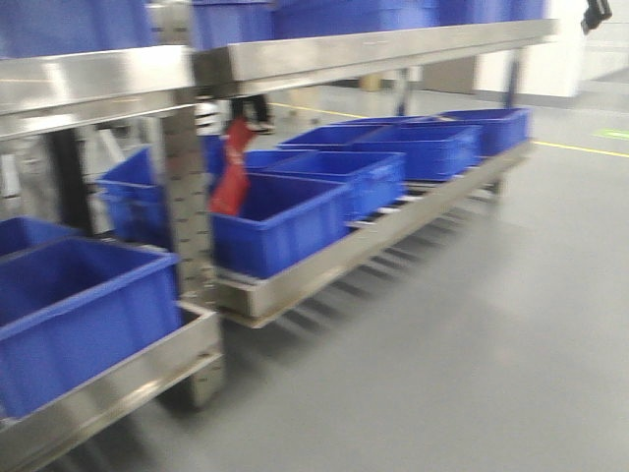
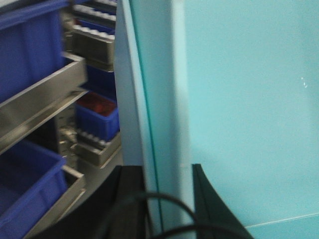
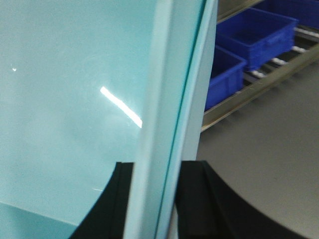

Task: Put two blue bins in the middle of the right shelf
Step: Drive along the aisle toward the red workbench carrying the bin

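A pale blue-green bin (image 2: 239,99) fills both wrist views; only its smooth walls and rim edge show. My left gripper (image 2: 162,169) is shut on one upright wall of it, a black finger on each side. On the opposite wall (image 3: 65,99), my right gripper (image 3: 157,167) is shut the same way. Neither gripper nor this bin shows in the blurred front view. There, dark blue bins (image 1: 285,221) sit in a row on the low level of the right steel shelf (image 1: 324,270). A higher steel level (image 1: 393,44) runs above them.
A steel post (image 1: 189,197) splits the left rack from the right one, with a red tag (image 1: 232,177) beside it. Another dark blue bin (image 1: 79,315) sits low on the left rack. Grey floor (image 1: 472,324) spreads to the right. Shelves with blue bins (image 2: 27,45) stand left of the held bin.
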Robot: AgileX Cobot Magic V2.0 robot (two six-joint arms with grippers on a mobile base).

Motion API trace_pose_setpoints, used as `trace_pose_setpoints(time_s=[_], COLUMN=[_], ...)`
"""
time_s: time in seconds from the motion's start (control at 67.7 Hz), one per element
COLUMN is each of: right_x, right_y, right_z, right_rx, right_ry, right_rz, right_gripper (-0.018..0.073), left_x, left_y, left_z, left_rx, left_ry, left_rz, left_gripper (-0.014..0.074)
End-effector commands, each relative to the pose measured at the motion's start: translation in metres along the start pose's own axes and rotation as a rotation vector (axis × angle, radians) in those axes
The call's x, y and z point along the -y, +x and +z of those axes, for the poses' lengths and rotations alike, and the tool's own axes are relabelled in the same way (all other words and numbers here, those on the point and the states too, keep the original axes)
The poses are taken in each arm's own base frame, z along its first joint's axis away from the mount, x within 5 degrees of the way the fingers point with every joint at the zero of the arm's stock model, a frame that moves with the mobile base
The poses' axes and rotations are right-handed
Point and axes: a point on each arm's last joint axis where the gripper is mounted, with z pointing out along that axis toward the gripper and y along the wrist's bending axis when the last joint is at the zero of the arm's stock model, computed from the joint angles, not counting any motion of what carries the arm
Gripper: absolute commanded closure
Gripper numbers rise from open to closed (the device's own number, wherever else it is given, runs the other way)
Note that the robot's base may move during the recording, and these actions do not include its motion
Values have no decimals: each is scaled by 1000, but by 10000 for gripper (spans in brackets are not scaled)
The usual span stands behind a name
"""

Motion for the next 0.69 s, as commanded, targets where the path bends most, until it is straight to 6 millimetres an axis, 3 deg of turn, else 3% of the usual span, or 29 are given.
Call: trace_pose_setpoints(time_s=[0.0,0.679], right_x=[-4,-4], right_y=[-10,-10], right_z=[-10,-10], right_rx=[89,89], right_ry=[-34,-34], right_rz=[3,3], right_gripper=[715,715], left_x=[9,9], left_y=[-16,-16], left_z=[-14,-14], left_rx=[150,150], left_ry=[60,60], left_rz=[-38,-38], left_gripper=[707,707])
